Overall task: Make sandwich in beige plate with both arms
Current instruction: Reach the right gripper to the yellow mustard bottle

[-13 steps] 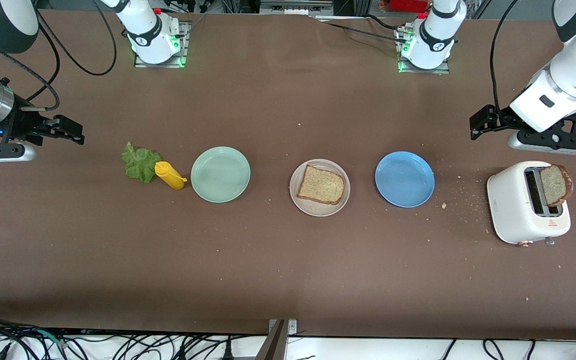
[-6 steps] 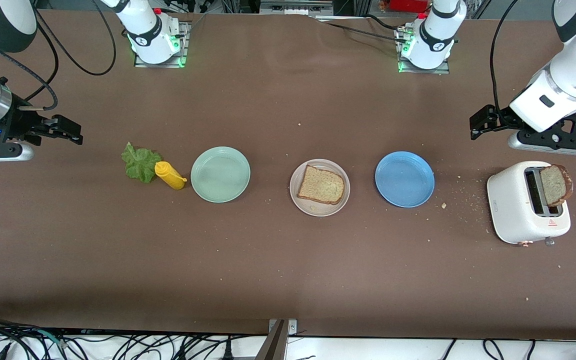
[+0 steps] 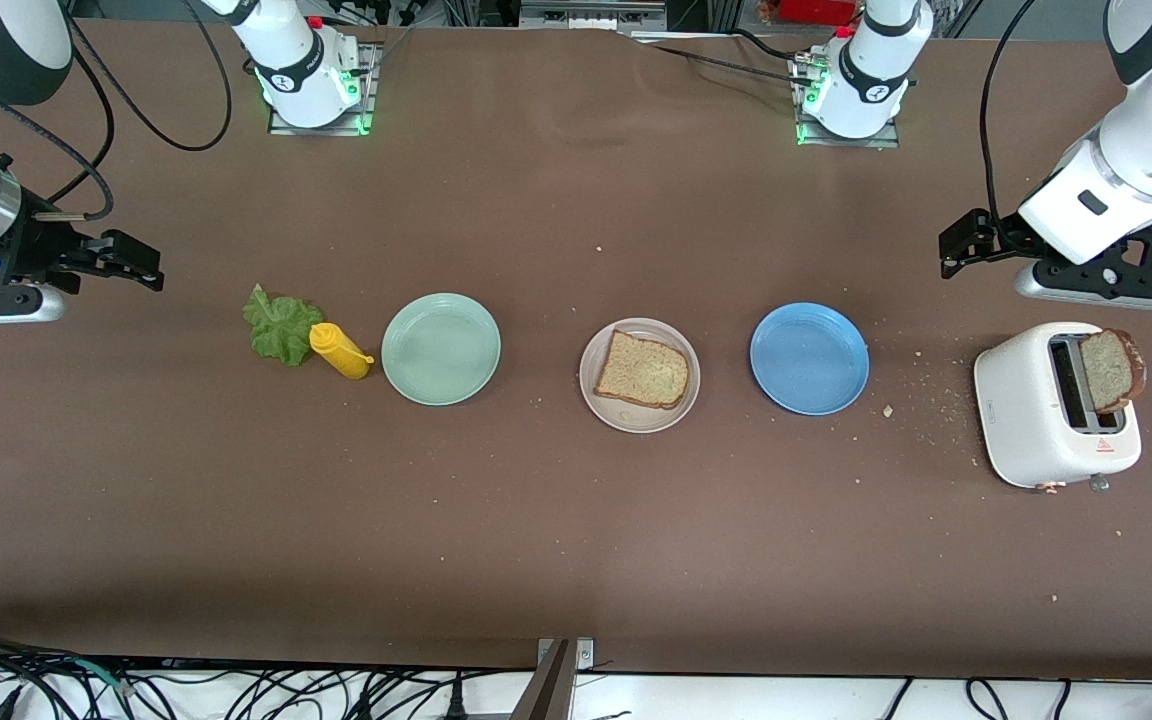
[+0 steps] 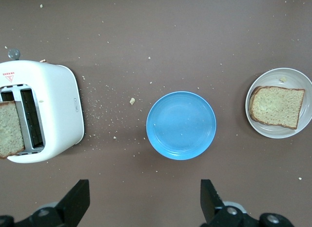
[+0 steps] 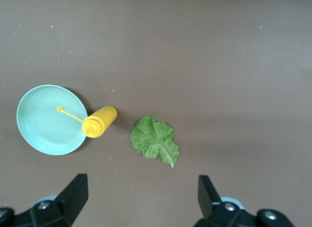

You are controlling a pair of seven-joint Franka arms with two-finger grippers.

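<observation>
One bread slice [image 3: 642,369] on beige plate [image 3: 591,392]

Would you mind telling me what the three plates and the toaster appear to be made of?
The mint-green plate, beige plate and blue plate look like matte plastic or melamine: flat uniform colour, soft sheen, though glazed ceramic is possible. The toaster seems to be glossy white moulded plastic, with rounded corners and faint highlights.

Over the last second the right hand [image 3: 141,265] has barely moved. Its fingers remain spread. Nothing else has moved.
</observation>
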